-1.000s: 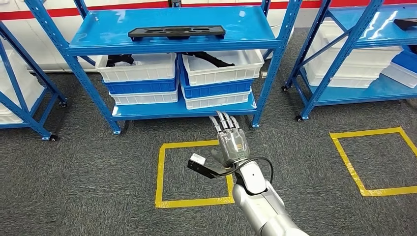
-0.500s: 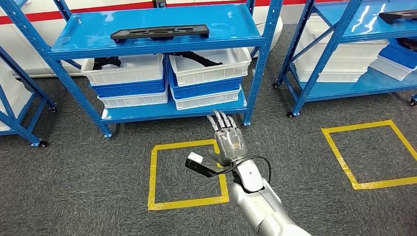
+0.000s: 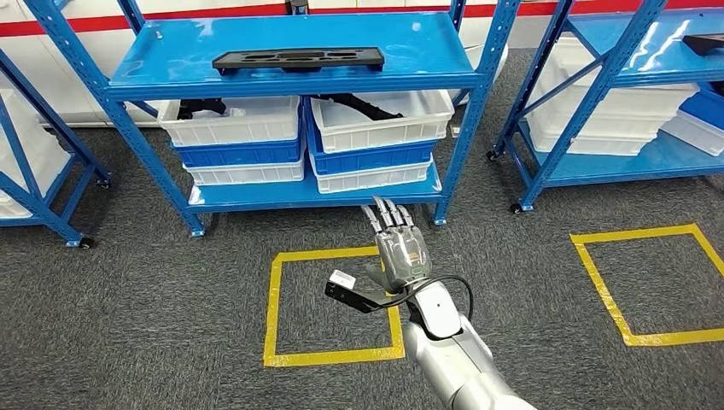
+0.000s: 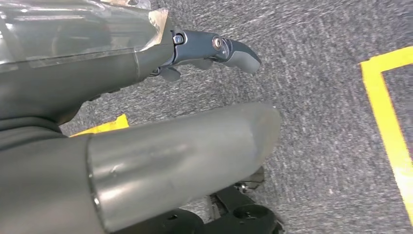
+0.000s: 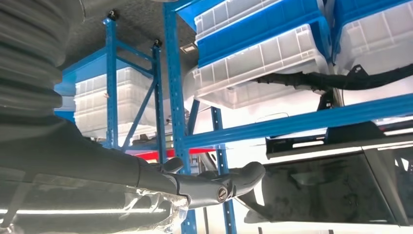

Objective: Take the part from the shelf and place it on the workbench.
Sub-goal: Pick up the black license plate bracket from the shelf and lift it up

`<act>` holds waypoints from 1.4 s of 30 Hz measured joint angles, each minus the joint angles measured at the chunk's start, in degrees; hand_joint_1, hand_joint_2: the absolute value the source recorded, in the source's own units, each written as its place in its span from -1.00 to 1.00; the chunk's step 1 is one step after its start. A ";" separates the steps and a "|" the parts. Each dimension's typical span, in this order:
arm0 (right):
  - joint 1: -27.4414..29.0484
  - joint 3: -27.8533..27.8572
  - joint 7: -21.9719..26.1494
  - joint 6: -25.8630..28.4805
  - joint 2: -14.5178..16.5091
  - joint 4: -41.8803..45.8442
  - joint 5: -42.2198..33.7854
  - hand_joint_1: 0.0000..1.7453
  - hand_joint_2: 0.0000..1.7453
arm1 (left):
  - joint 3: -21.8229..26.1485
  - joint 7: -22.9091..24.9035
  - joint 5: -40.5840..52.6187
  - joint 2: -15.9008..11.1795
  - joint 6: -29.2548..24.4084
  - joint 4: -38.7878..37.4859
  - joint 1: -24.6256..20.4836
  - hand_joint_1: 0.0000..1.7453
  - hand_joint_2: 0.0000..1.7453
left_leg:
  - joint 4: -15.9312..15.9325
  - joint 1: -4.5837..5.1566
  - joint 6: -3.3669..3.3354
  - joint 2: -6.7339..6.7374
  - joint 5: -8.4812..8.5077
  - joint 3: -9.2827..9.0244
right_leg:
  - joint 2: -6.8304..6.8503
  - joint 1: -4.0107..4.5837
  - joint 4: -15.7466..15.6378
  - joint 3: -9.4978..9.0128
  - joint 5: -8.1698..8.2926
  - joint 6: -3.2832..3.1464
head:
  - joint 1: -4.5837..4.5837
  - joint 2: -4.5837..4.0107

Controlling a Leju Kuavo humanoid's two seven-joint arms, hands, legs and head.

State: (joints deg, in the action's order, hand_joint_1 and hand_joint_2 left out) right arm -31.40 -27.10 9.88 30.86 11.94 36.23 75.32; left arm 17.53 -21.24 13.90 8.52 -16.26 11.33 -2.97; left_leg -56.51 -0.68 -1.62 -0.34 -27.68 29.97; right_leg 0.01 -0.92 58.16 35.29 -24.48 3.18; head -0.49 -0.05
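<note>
Compared with half a second ago, the whole head view has slid to the right, so the camera has turned; the shelf unit and floor markings sit further right in the picture while the right arm keeps the same raised pose. The part (image 3: 297, 59), a long, flat, matte black plastic piece with cut-out openings, lies lengthwise on the glossy top board of the blue metal shelf (image 3: 410, 51), at about 11 o'clock from the right hand. The right hand (image 3: 396, 243) is held out over the floor, silver and jointed, its fingers straight and slightly fanned toward 12 o'clock, holding nothing; a black cable loops at its wrist. The left hand (image 4: 146, 63) hangs beside the body over the floor in the left wrist view, one dark finger extended and nothing in its grasp; how far the others are spread cannot be told. Below the top board, white ribbed plastic bins (image 3: 382, 120) sit stacked on blue ones. The floor is coarse grey carpet (image 3: 154, 299) with a square outlined in yellow tape (image 3: 275, 307) at 9 o'clock of the right wrist.
</note>
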 joint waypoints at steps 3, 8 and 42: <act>-0.06 -0.08 0.00 0.02 0.05 -0.10 0.01 -1.00 1.00 | 0.00 0.01 0.00 0.03 -0.04 0.00 0.01 -1.00 -1.00 | -0.24 0.02 1.07 0.13 -0.34 -0.20 | 0.03 0.38 -1.24 -0.84 0.22 -2.51 | 0.15 -0.01; -0.44 -0.19 0.02 0.02 0.28 -0.18 -0.01 -1.00 1.00 | 0.01 -0.15 0.00 0.04 -0.08 -0.01 -0.13 -1.00 -1.00 | -11.93 -0.45 2.25 0.19 -4.22 6.23 | -0.08 0.02 -1.66 -2.59 -0.32 -4.52 | 1.02 -0.01; -0.37 -1.53 -0.76 -1.15 2.37 -0.87 0.60 -1.00 1.00 | 0.87 -0.28 -0.72 -0.58 0.01 -0.07 0.06 -1.00 -1.00 | -16.69 -0.45 2.47 0.16 -5.31 10.99 | -0.33 0.52 -1.92 -3.53 -1.15 -5.02 | 1.36 -0.14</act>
State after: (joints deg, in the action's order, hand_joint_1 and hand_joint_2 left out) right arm -31.77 -28.63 9.11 29.71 14.31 35.35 75.92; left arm 18.40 -21.52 13.18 7.94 -16.26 11.26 -2.90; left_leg -73.20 -1.13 0.85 -0.18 -32.98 40.95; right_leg -0.32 -0.40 56.24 31.76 -25.63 -1.83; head 0.87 -0.20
